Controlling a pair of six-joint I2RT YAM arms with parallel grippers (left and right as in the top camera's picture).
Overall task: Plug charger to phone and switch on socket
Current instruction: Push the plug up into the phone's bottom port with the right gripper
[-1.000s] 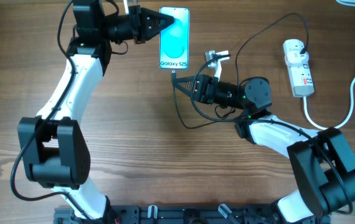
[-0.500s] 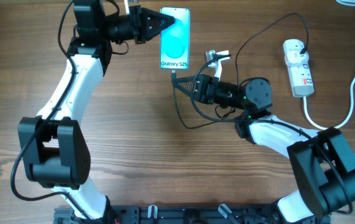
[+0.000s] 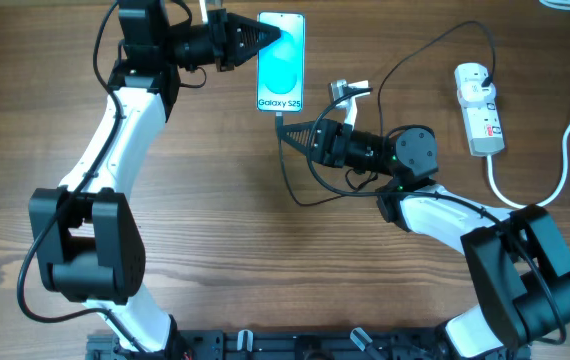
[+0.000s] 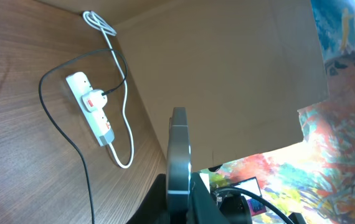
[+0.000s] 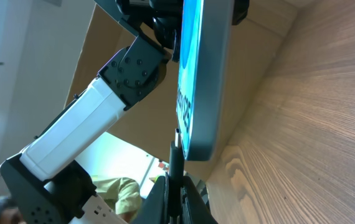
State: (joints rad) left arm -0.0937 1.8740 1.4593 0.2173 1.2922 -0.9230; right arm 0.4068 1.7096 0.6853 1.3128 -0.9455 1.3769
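The phone [image 3: 280, 58] lies screen-up at the top middle, its cyan screen showing "Galaxy S25". My left gripper [image 3: 263, 38] is shut on its left edge; the left wrist view shows the phone [image 4: 179, 149] edge-on between the jaws. My right gripper [image 3: 291, 130] is shut on the charger connector [image 3: 280, 118], whose tip meets the phone's bottom edge. In the right wrist view the charger connector [image 5: 175, 152] points up at the phone [image 5: 205, 74]; I cannot tell if it is inserted. The black cable [image 3: 405, 58] runs to the socket [image 3: 479, 108], where its plug sits.
A thick white cord [image 3: 565, 150] loops from the socket toward the right edge and top right corner. Slack black cable [image 3: 295, 190] hangs in a loop under my right gripper. The socket [image 4: 90, 106] also shows in the left wrist view, near a cardboard wall [image 4: 227, 74].
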